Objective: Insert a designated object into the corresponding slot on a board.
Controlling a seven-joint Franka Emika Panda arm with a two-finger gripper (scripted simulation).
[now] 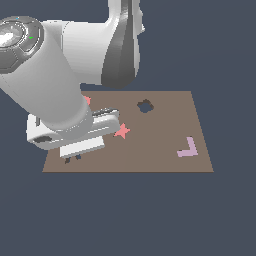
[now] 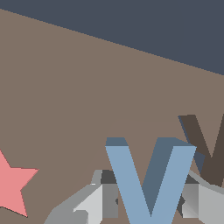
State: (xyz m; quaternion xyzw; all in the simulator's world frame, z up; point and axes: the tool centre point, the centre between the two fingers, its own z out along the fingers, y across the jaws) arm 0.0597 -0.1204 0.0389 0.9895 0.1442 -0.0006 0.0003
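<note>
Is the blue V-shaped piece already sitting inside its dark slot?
No, the blue piece sits between the gripper fingers, beside the dark slot, not in it.

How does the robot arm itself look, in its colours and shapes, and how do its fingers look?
The arm is made of thick, rounded, glossy white links, with dark grey joint sections and a grey cap with a small green dot at one joint. Its hand is a flat white block. The fingers are light grey, angular, with darker inner faces. No cables or markings show.
</note>
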